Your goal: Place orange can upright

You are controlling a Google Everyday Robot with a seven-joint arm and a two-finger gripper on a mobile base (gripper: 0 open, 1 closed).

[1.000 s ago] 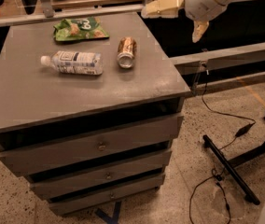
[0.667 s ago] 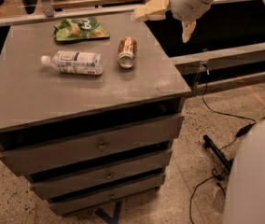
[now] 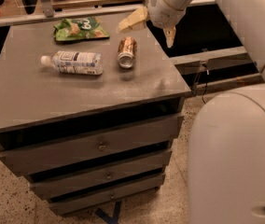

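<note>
Above the matte grey cabinet (image 3: 76, 97), the hand (image 3: 146, 31) hovers, fingers (image 3: 132, 20) spread, near the cylindrical orange can (image 3: 126, 52) lying sideways

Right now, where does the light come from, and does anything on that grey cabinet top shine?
Camera view: light seems overhead, as the small orange-brown metal can, lying on its side, casts a short soft shadow toward us. Camera view: a pale sheen marks the grey tabletop right of it. Camera view: the cream two-finger gripper, open above the table's back right edge, is evenly lit.
</note>
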